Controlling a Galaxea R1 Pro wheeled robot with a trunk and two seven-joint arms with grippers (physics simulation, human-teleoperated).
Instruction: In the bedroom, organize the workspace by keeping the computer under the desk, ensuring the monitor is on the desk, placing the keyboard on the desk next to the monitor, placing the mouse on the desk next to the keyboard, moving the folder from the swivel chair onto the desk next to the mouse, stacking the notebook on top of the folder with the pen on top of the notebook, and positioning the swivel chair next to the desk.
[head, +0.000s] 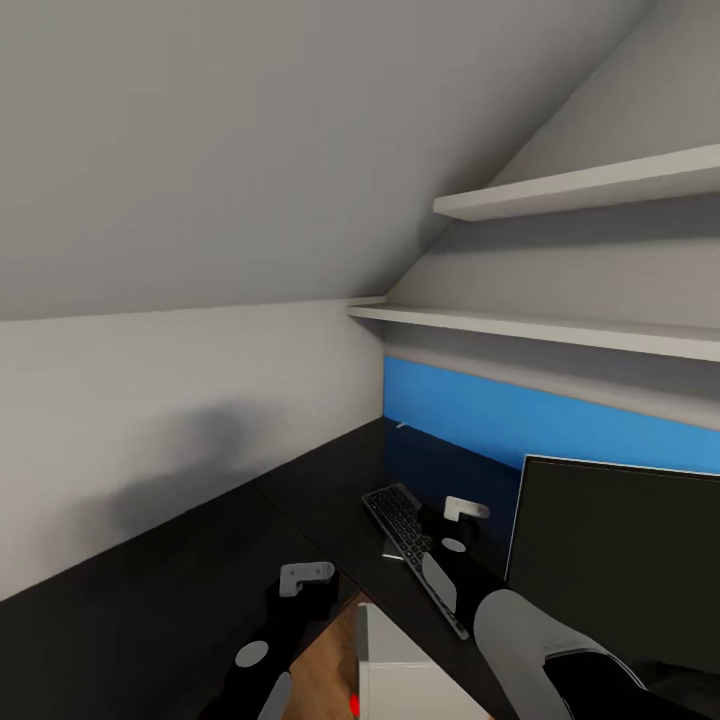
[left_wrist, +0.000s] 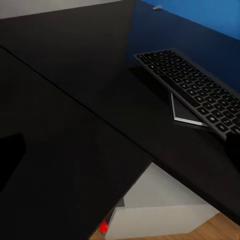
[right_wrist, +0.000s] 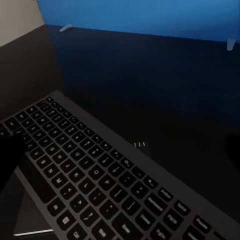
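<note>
The black keyboard (head: 405, 525) (left_wrist: 195, 85) (right_wrist: 100, 175) lies at a slant on the glossy black desk (head: 200, 560) (left_wrist: 75, 100), left of the wide black monitor (head: 620, 560). A flat grey wedge shows under its near edge; I cannot tell what it is. My right gripper (head: 465, 510) hovers over the keyboard, open, holding nothing. My left gripper (head: 305, 578) hangs open over the desk's inner corner. Below that corner stands the light grey computer (head: 410, 670) (left_wrist: 160, 210), a red light on its front edge.
A bright blue panel (head: 520, 420) runs along the desk's back edge, with two white shelves (head: 560, 330) above it. Sloped grey walls close in on the left and overhead. Light wooden floor (left_wrist: 220, 227) shows beside the computer.
</note>
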